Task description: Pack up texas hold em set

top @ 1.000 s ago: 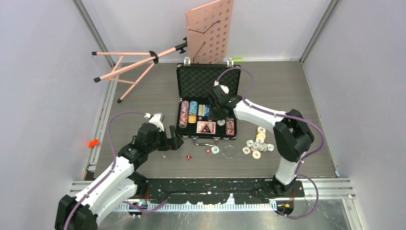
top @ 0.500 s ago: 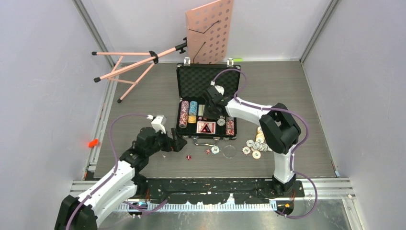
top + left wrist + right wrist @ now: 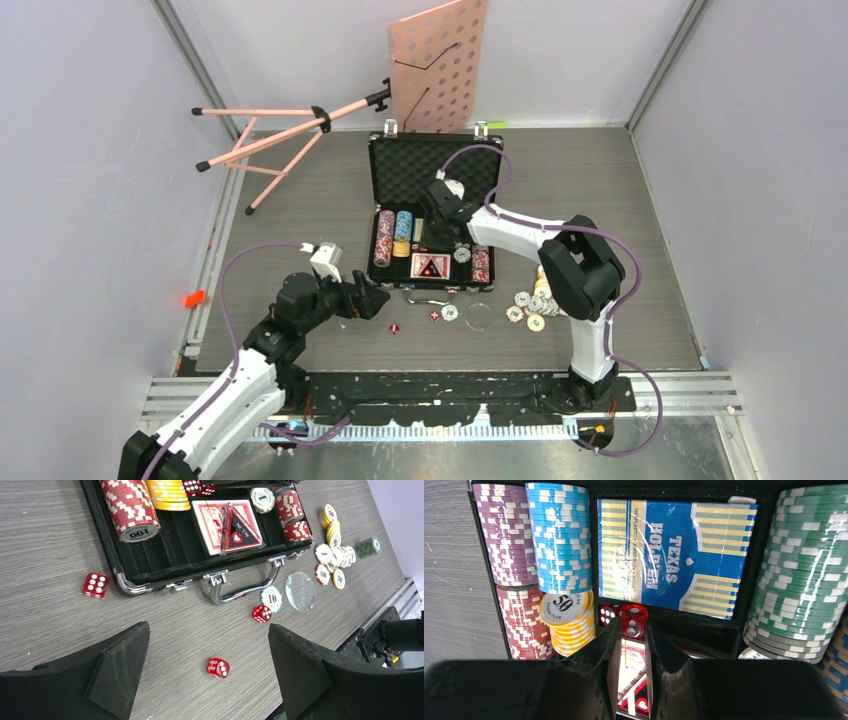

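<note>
Left gripper (image 3: 209,630) has slid in over the loose red dice (image 3: 218,667) fronting the open briefcase (image 3: 410,170), jaws wide, empty; dice pickup looks next. Right gripper (image 3: 631,627) shifted left over the case's dice pocket, barely parted, holding a red die. Loose chips (image 3: 535,305) remain outside.

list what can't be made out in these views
- top external: pips on the table dice, too small
- top external: packed dice in the briefcase, under the right gripper
- right wrist: red card deck, mostly behind that gripper
- right wrist: green chip row, cut by right edge
</note>
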